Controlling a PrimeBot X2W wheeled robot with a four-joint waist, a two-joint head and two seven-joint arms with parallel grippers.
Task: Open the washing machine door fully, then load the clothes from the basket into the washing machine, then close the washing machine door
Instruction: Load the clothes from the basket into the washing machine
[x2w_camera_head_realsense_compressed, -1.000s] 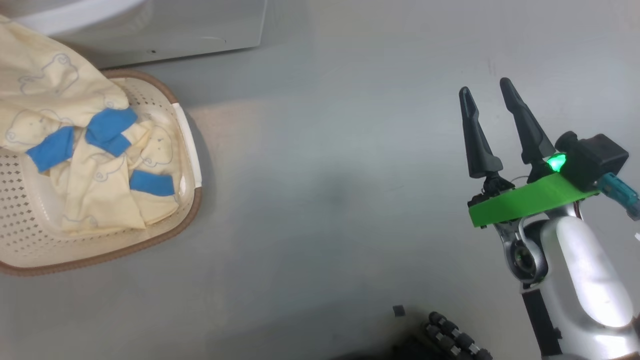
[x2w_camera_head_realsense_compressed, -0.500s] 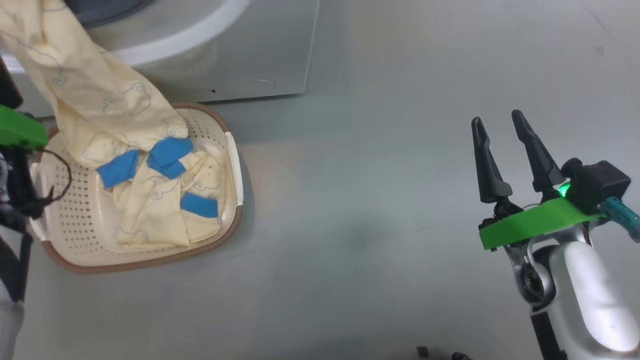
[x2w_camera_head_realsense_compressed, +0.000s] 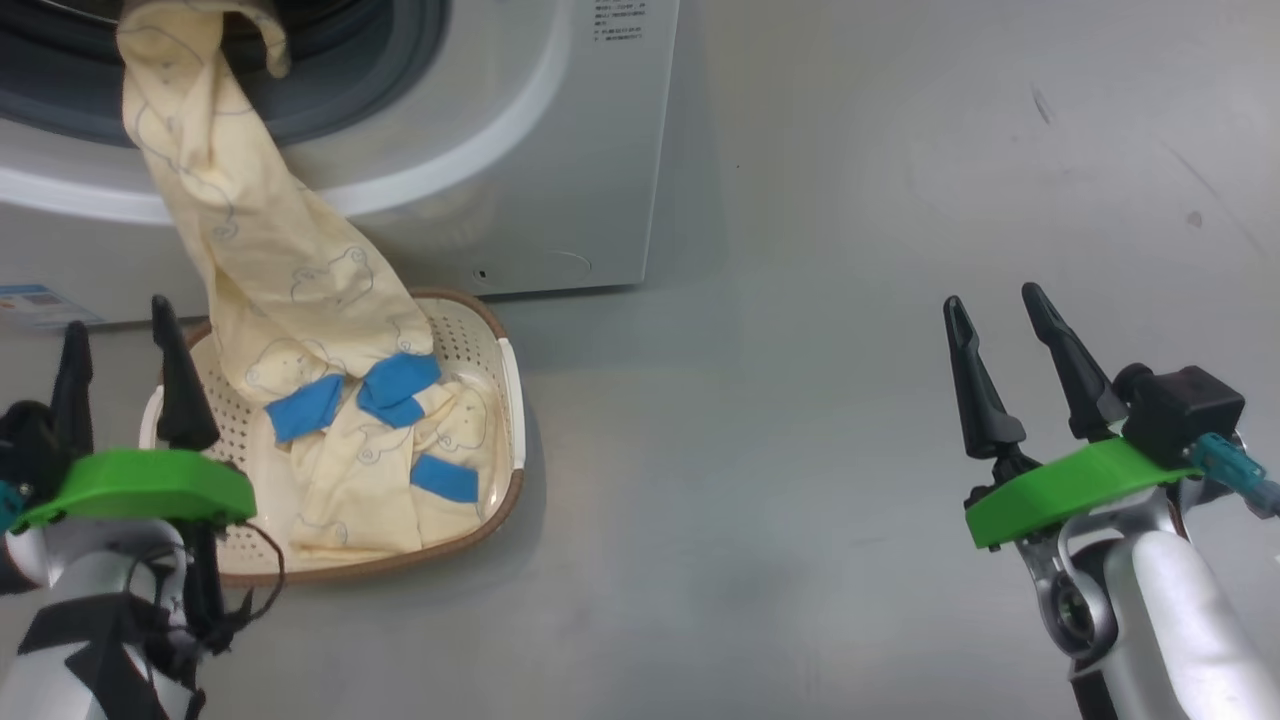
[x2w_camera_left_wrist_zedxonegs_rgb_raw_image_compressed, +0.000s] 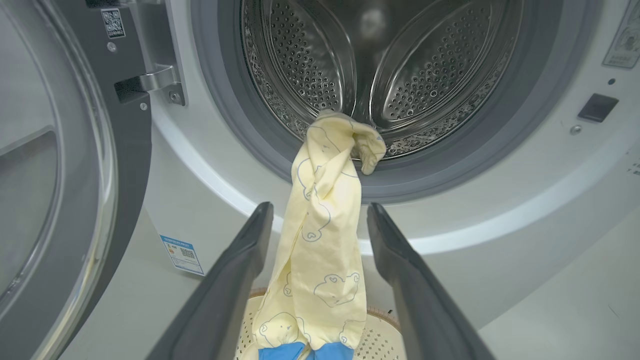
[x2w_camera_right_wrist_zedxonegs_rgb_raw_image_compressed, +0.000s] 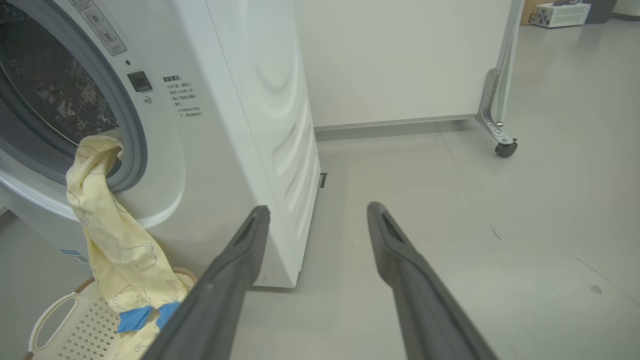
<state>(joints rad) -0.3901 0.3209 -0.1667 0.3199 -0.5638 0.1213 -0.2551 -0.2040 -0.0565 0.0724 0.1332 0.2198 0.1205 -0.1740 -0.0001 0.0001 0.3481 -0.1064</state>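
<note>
While the one washing machine (x2w_camera_head_realsense_compressed: 560, 150) stands with its door (x2w_camera_left_wrist_zedxonegs_rgb_raw_image_compressed: 50, 200) swung wide, leftward of the left gripper (x2w_camera_head_realsense_compressed: 118, 318), one garment of the clothes (x2w_camera_head_realsense_compressed: 270, 270) hangs straight ahead of that gripper. Its long axis runs from the one basket (x2w_camera_head_realsense_compressed: 500, 480) below up to the drum lip. The rest lie heaped, uncountable. Both grippers gape wide, empty. The right gripper (x2w_camera_head_realsense_compressed: 990, 298) sits well apart, so the left arm is nearer.
</note>
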